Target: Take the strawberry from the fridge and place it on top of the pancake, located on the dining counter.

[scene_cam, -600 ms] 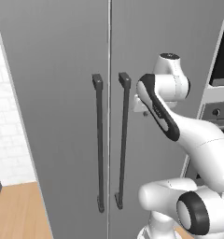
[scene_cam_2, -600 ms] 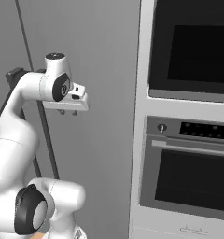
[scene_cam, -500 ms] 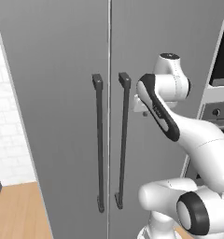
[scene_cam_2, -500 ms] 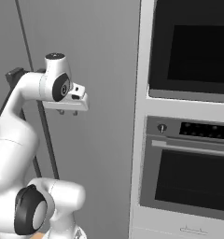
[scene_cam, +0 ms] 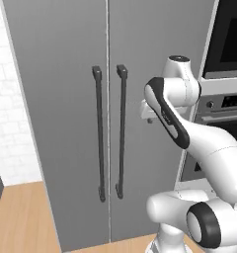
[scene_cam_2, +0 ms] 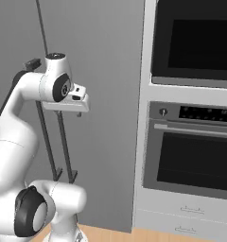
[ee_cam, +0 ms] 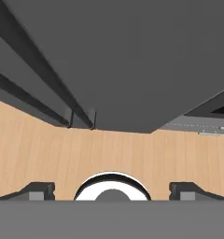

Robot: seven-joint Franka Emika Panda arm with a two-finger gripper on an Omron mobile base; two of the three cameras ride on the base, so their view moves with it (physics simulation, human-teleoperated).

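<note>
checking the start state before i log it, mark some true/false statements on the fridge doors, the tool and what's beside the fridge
1. Both doors of the fridge are shut. True.
2. The tool is clamped on a door handle. False: its jaws stand open and hold nothing.
3. A built-in oven stands right of the fridge. True.
4. The strawberry sits on a shelf in plain sight. False: the shut doors hide the inside.
5. The two handles are vertical bars near the door seam. True.
</note>
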